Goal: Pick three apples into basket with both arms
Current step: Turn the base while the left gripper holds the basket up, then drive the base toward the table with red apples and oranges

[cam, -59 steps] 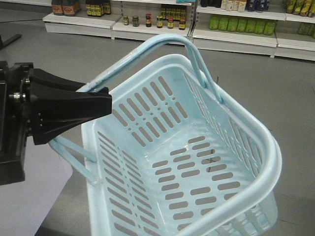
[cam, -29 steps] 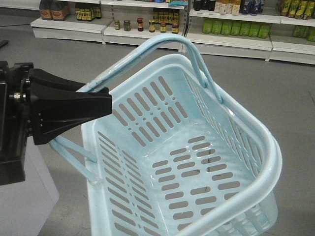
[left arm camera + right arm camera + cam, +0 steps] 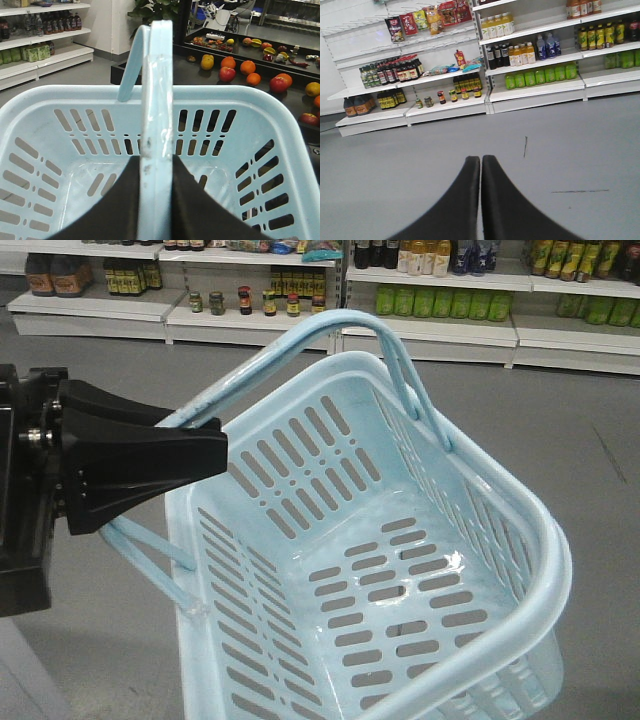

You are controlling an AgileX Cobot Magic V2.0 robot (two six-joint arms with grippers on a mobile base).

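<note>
The pale blue basket (image 3: pixel 420 530) hangs tilted in the air and holds nothing. My left gripper (image 3: pixel 215 448) is shut on one of its hoop handles (image 3: pixel 156 100), which runs between the black fingers (image 3: pixel 125 200) in the left wrist view, where the gripper (image 3: pixel 157 161) shows at the bottom. Beyond the basket rim, red apples (image 3: pixel 278 84) (image 3: pixel 227 74) lie on a black display table (image 3: pixel 200 75), another (image 3: pixel 309 119) at the right edge. My right gripper (image 3: pixel 480 159) is shut on nothing and points at bare grey floor.
Oranges (image 3: pixel 247 67) and other fruit lie among the apples on the black table. Store shelves with bottles and jars (image 3: pixel 250 300) line the far wall across the grey floor (image 3: pixel 600 440). More shelves (image 3: pixel 530 75) face the right gripper. A potted plant (image 3: pixel 152 10) stands behind the table.
The shelves have slid left and lower in the front view and the pale surface at the bottom left has shrunk. The basket and left gripper keep their place in the frame.
</note>
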